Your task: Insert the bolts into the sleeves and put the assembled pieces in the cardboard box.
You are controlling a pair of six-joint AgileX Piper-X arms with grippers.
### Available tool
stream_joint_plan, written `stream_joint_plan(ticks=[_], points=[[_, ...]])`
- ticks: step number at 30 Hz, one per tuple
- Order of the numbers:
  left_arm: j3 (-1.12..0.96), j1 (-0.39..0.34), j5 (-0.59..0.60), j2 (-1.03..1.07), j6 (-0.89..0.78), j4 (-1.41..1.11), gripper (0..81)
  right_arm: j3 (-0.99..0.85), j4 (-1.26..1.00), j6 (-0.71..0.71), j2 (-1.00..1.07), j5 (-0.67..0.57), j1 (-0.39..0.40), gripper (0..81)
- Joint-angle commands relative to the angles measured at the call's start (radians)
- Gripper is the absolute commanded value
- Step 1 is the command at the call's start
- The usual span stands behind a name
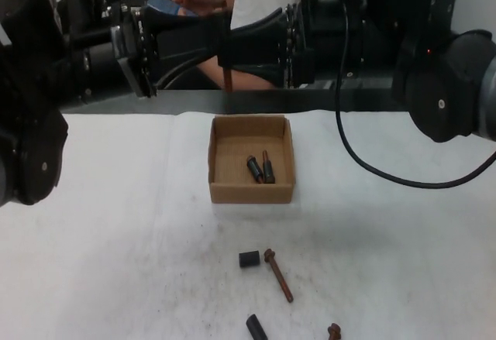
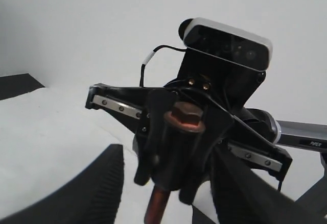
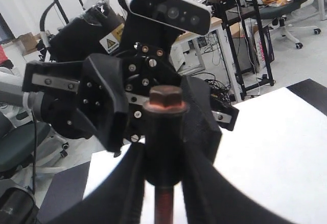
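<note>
The right gripper [image 2: 176, 155] is clamping tight just under the hex head of the held bolt [image 2: 184, 118]. A dark body is wrapping the shank there, probably a sleeve already slid on, though the fingers are covering too much of it to be sure. The bolt's long axis is running up and down the frame in every view, head at the top and bare copper shank pointing to the bottom edge.

The left gripper [image 3: 153, 119] is facing it head-on. Its fingers [image 2: 110, 183] are standing wide apart at the lower left and lower right of the left wrist view, with the shank hanging between them and touching neither, so the left is gripping nothing.

In the high view the two grippers are meeting at upper centre, and the cardboard box [image 1: 252, 193] is sitting mid-frame straight below them, its open mouth facing up. The right arm is therefore the one carrying the load, and the drop is calling for a short travel down the frame. The boxed pieces [image 1: 261, 168] are lying side by side toward the right wall, leaving free floor on the left side.

Lower in the frame, on the white table [image 1: 116, 239], a loose sleeve [image 1: 249, 260] is lying just beside a loose bolt [image 1: 279, 276], whose shank is slanting to the lower right. A second sleeve [image 1: 256, 327] and a second bolt [image 1: 334, 330] are sitting at the bottom edge, well apart from the box.
</note>
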Motion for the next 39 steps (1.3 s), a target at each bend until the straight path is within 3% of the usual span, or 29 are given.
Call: stream_joint_plan(ticks=[1,7,17,24,27,31,39], points=[[-0.001,0.003,0.006,0.002,0.028,0.010,48.7,-0.015,-0.024,0.004,-0.016,-0.008,-0.004,0.8],[-0.001,0.005,-0.067,0.002,0.181,0.164,57.6,-0.015,-0.024,0.008,-0.016,-0.018,-0.004,0.8],[-0.001,0.085,-0.197,0.002,0.300,0.395,57.9,-0.015,0.003,-0.010,-0.016,-0.002,-0.006,0.8],[-0.001,0.119,-0.186,0.002,0.451,0.715,57.5,-0.015,0.387,-0.300,-0.016,0.171,-0.007,0.8],[-0.001,0.116,-0.202,-0.004,0.549,0.816,54.7,-0.015,0.491,-0.363,-0.005,0.263,-0.009,0.8],[-0.007,0.116,-0.284,-0.032,0.696,0.947,52.0,-0.015,0.538,-0.372,0.016,0.309,-0.021,0.8],[-0.053,0.106,-0.576,-0.130,0.928,1.219,51.6,-0.040,0.605,-0.372,0.080,0.436,-0.058,0.8]])
